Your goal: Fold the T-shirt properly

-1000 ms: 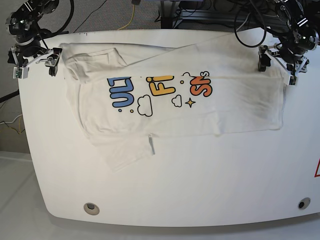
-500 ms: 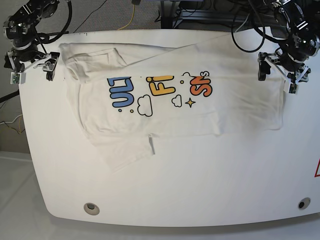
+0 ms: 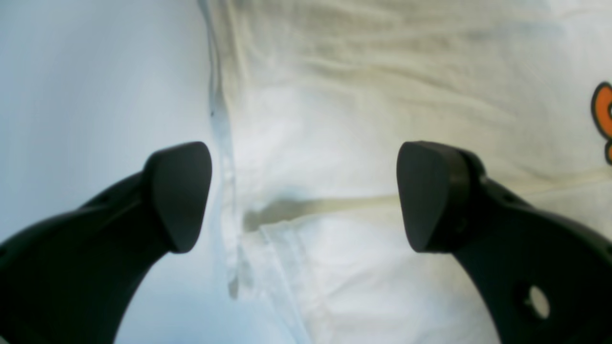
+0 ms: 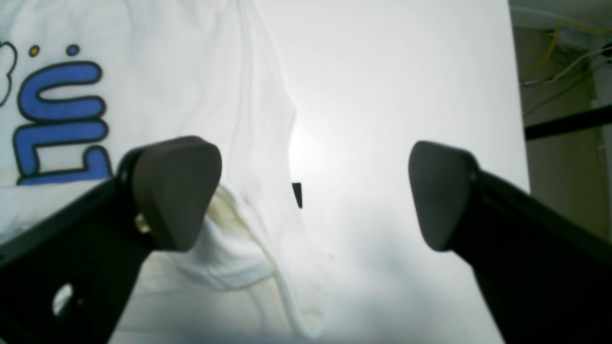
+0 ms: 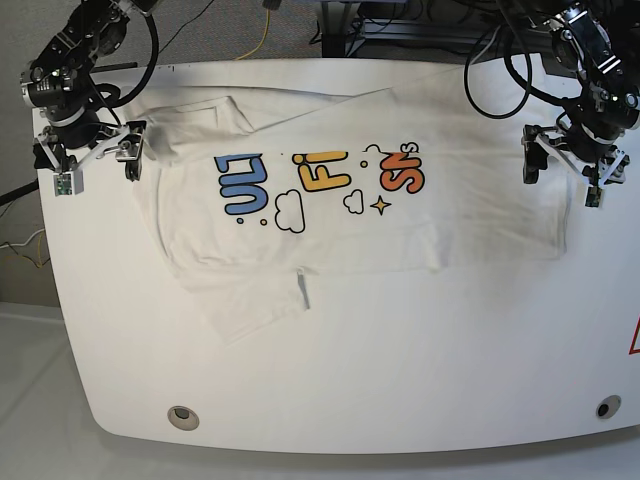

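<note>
The white T-shirt (image 5: 470,225) lies spread across the far half of the white table (image 5: 400,370), printed side up, with one sleeve (image 5: 250,305) sticking out toward the front. My left gripper (image 5: 561,178) hangs open over the shirt's right-hand edge. In the left wrist view the left gripper (image 3: 303,196) straddles that edge, one finger over bare table and one over the T-shirt (image 3: 382,95). My right gripper (image 5: 96,172) stands open at the shirt's left end. In the right wrist view the right gripper (image 4: 315,191) has one finger over cloth by the blue letters (image 4: 57,124) and one over table.
Two round holes (image 5: 182,417) (image 5: 607,408) sit near the table's front corners. Cables and a dark frame (image 5: 400,25) lie behind the far edge. A small black mark (image 4: 297,195) shows on the table beside the shirt's edge.
Both grippers have come toward the table's front. The right one also shifted inward onto the shirt's left end. Both stay open, and the shirt has not visibly moved.
</note>
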### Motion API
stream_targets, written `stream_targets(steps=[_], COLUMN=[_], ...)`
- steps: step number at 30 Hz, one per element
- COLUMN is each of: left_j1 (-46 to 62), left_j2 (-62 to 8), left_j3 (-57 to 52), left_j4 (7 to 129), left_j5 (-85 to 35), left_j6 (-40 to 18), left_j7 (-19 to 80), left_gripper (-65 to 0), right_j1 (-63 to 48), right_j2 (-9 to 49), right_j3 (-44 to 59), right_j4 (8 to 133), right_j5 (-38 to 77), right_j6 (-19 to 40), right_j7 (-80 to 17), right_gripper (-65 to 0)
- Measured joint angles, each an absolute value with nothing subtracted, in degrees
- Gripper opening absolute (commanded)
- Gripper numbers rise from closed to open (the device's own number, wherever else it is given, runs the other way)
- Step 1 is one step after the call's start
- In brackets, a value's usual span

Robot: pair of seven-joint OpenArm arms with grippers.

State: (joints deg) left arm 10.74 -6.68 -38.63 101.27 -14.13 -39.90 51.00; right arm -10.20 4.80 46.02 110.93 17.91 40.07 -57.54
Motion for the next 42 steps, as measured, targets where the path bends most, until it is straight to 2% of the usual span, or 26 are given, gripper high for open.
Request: stream_targets(steps=[18,22,42], left_j1=[6.9,6.9,6.9], left_j2=[-10.0,-10.4,-11.0], left_j3=[-38.9,-38.8,-38.6], left_j4=[101.6,101.6,101.6], left_j5=[-14.2,-14.1,-14.2], left_j6=[-39.9,-38.4,-38.0], left_j7=[51.0,51.0,49.1], left_gripper=[-6.5,-6.5,-6.5], right_j1=[-3.5,-3.0,-1.8], right_j2=[5.1,5.0,5.1], right_j3=[34.9,31.6,31.4], right_j4=[110.9,110.9,110.9], right_j5=[17.8,18.2,17.8], right_j6=[40.0,40.1,40.1], right_j7=[-60.3,-60.3,-60.5], right_gripper=[-0.9,-0.9,-0.9])
